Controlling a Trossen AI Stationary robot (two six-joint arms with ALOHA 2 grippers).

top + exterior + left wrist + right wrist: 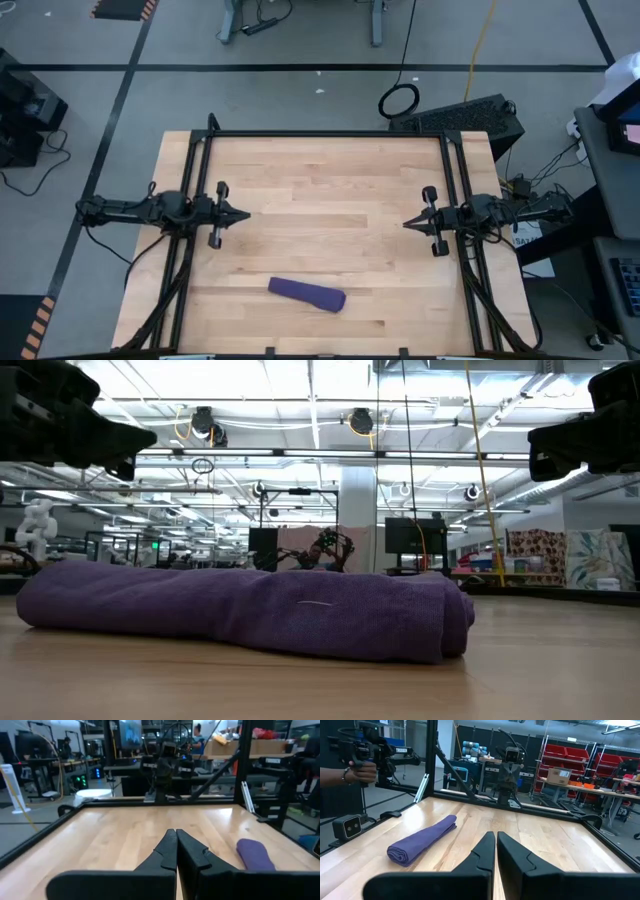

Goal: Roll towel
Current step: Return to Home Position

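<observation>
Towel [307, 293]: purple, rolled into a log, lying on the worktop [330, 170] near the low camera's edge.
Left tool [245, 214]: fingers pressed together, empty, at the left side, well apart from the roll.
Right tool [407, 223]: likewise closed on nothing, at the right side.

At the left side, held level and straight: left gripper [243, 214], jaws pressed together, tip pointing toward the centre. At the right side, mirrored: right gripper [407, 223], jaws also pressed together, facing the left one. Well apart, both raised.
</observation>
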